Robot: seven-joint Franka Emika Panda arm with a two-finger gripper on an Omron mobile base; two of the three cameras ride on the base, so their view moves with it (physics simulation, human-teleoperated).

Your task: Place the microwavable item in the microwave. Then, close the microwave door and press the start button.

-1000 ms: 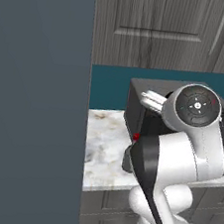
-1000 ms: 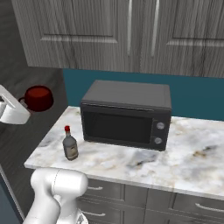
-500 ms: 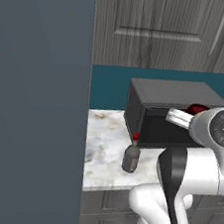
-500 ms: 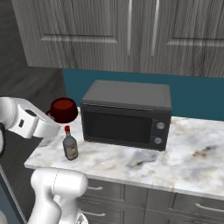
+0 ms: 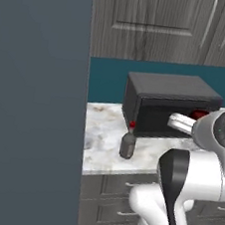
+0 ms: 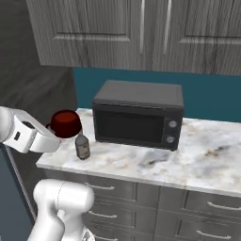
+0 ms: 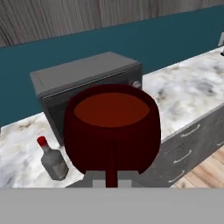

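A marbled white and grey counter runs across the room over grey drawer fronts with bar pulls. A teal backsplash rises behind it, under grey wood-grain wall cabinets. In the hand view a strip of wood floor shows at 4 o'clock. A tall flat slate-blue panel covers the whole 9 o'clock side of the left base view and hides whatever lies behind it.

A black box microwave with a dark window and two round knobs on its right side sits on the counter against the backsplash; its door is shut. In the left base view the arm's white body covers the box's 3 o'clock end.

The gripper hangs off the counter's left end, at 9 o'clock from the box in the right base view. It holds the dark-red item, which is lifted clear of the counter. In the hand view this item looks like a glossy cup or bowl with a lighter red inside, and the fingertips show on either side of its handle, gripping it there. In the left base view only a sliver of red peeks out beside the arm's wrist joint.

A small grey bottle with a red cap stands upright on the counter, just at 4 o'clock below the held item in the right base view and between it and the box front. In the hand view the bottle sits at 8 o'clock.
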